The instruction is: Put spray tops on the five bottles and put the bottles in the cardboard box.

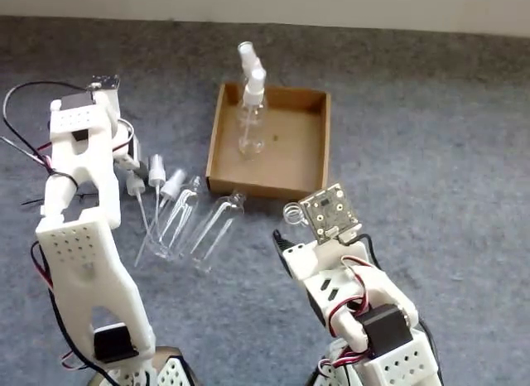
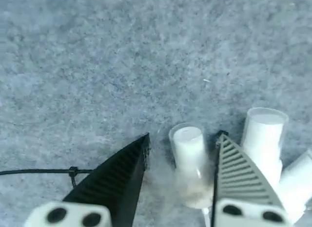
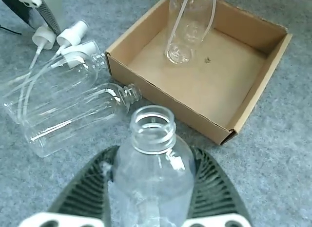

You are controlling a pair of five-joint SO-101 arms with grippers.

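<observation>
Right gripper (image 3: 153, 156) is clamped on clear open-necked plastic bottle (image 3: 151, 180), lower centre, neck exposed, likely for capping | left gripper (image 2: 184, 139) is spread astride white spray top (image 2: 187, 151), ungrasped | brown cardboard box (image 3: 253, 98) is seen upper right.

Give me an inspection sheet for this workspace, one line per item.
Surface: grey carpet.
Job's things: cardboard box holds two capped bottles standing; loose bottles and loose spray tops lie beside it.
Clutter: nothing seen.
Grippers: left gripper open around a spray top; right gripper shut on an uncapped bottle.
Cables: black cable beside left gripper; wires on both arms.
Surroundings: pale wall beyond carpet.
</observation>
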